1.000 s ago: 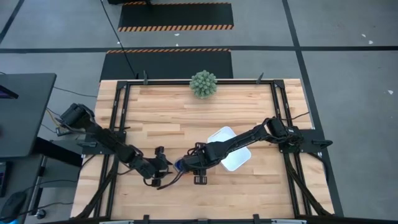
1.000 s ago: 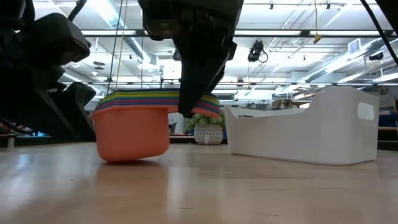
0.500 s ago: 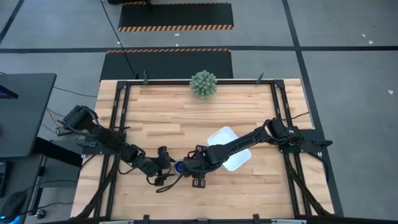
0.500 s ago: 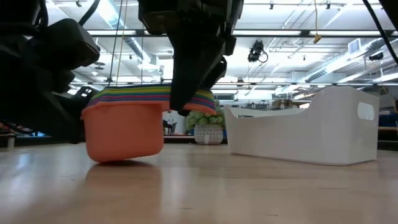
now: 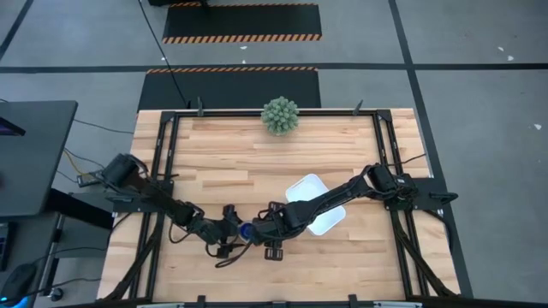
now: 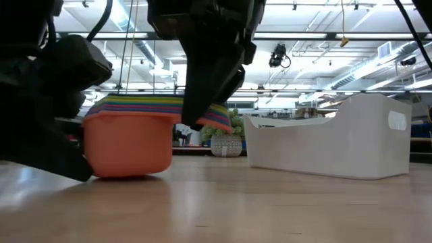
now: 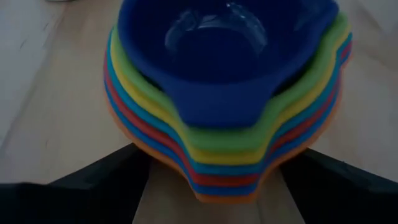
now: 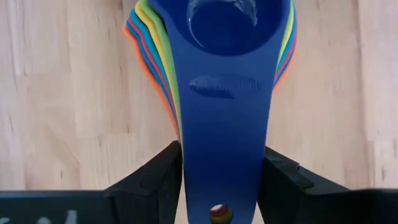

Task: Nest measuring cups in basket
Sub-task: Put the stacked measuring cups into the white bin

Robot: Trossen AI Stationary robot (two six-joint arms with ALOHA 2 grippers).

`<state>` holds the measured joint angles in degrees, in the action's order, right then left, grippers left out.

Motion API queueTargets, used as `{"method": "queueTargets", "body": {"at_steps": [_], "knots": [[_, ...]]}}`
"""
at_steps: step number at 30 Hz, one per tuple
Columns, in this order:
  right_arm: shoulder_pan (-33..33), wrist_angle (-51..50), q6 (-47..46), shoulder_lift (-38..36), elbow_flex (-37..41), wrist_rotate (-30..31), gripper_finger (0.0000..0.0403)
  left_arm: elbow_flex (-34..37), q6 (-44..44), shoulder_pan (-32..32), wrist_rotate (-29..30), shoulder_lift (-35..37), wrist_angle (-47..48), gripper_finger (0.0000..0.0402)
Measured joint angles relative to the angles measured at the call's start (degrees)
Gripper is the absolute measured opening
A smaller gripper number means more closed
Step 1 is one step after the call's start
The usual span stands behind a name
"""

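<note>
The measuring cups (image 7: pixel 224 81) are nested in one stack, dark blue on top and orange (image 6: pixel 128 145) at the bottom, and stand near the table's front middle (image 5: pixel 247 231). My right gripper (image 8: pixel 222 168) is shut on their stacked handles. My left gripper (image 7: pixel 214 152) is open and low, with one finger on either side of the stack's end away from the handles. The white basket (image 5: pixel 310 204) stands on the table just right of the stack, partly under my right arm. My right gripper pinches the stacked handles (image 8: pixel 224 124) between its two fingers, one on each long edge. The fingers (image 8: pixel 163 177) slant down from above, from the table's right side. The stack sits level with its orange bottom cup (image 6: pixel 128 169) down at the tabletop. My left gripper: I cannot tell whether its fingers (image 7: pixel 124 165) touch the stack's sides.
A green spiky ball plant (image 5: pixel 280 115) stands at the table's far edge. The basket (image 6: pixel 337 145) shows in the low view with tall white walls. Black frame rails (image 5: pixel 163 171) run along the table's left and right sides. Bare wood lies between the plant and the arms.
My left gripper has gone toward the table's right and downward, up to the stack. The stack, tilted with one side raised a second ago, has come level and down to the tabletop, shifting a little toward the table's left.
</note>
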<state>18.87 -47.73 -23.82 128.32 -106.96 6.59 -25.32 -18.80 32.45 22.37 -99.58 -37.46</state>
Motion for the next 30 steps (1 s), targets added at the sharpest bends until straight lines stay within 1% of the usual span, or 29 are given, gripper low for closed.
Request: {"method": "queueTargets", "body": {"at_steps": [4,11,18,22,26,30], "knots": [[-0.01,-0.45,-0.57,-0.01,0.67,-0.39,0.0176,0.0,1.75,-1.55,-1.66,-0.44,-1.53,0.0346],[1.05,-3.74,-3.84,-0.03,0.79,1.04,0.0176,-1.1,8.21,-6.74,-8.98,-0.27,-2.84,0.0328],[2.72,-8.29,-8.25,-0.24,0.79,3.3,0.0176,-2.77,13.76,-11.48,-15.53,0.75,-3.36,0.0326],[3.43,-11.96,-10.93,-1.17,0.8,4.9,0.0176,-4.33,16.19,-13.7,-17.67,1.81,-2.6,0.0325],[3.88,-13.36,-12.22,-2.49,0.79,6.19,0.0176,-5.5,17.53,-15.32,-19.6,1.83,-1.8,0.0325],[4.12,-16.14,-13.57,-3.81,0.79,7.39,0.0176,-6.77,19.3,-16.55,-19.87,1.81,-1.54,0.0325]]}}
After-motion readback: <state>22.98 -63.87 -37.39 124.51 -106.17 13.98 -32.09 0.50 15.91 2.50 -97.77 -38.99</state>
